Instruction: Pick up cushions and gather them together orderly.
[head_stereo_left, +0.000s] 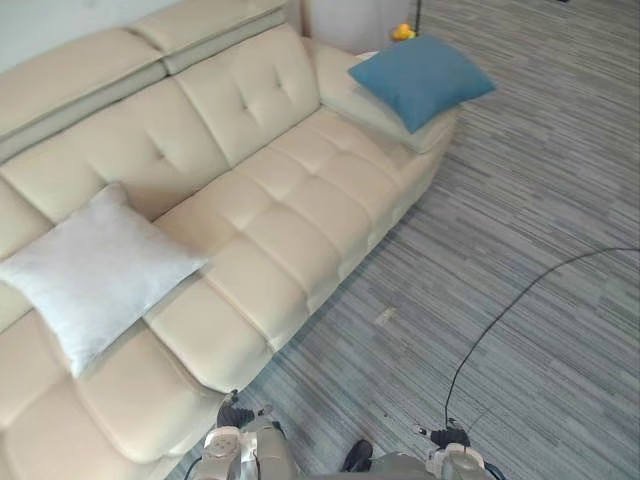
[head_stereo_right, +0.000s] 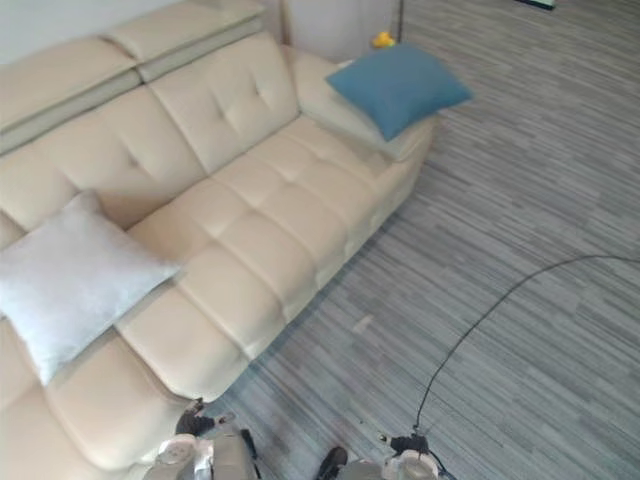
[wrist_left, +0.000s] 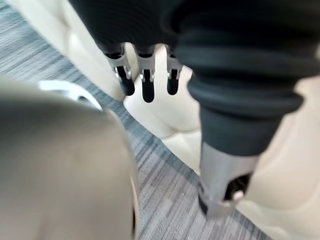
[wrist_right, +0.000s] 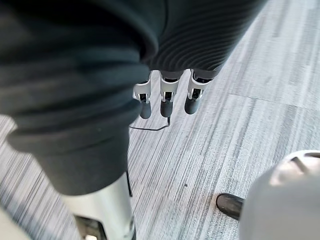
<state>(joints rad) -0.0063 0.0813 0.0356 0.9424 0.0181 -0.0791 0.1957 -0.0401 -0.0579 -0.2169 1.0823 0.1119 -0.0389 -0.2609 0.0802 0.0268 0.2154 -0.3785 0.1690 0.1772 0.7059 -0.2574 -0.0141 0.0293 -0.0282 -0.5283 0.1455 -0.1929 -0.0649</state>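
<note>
Seeing, from the left wrist, the left hand (wrist_left: 146, 84) hanging straight-fingered and empty just beside the front edge of the sofa (wrist_left: 165, 115); from the right wrist, the right hand (wrist_right: 166, 101) dangling likewise, holding nothing, over striped carpet (wrist_right: 225, 135). Finding, from the head, a white cushion (head_stereo_left: 95, 270) lying at the sofa's left end and a blue cushion (head_stereo_left: 420, 78) resting on its right armrest, well apart. Noting a small yellow object (head_stereo_left: 403, 32) beyond that armrest, open carpet running along the front edge.

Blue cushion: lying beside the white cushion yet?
No, the blue cushion sits on the far armrest, while the white cushion lies at the other end of the sofa.
</note>
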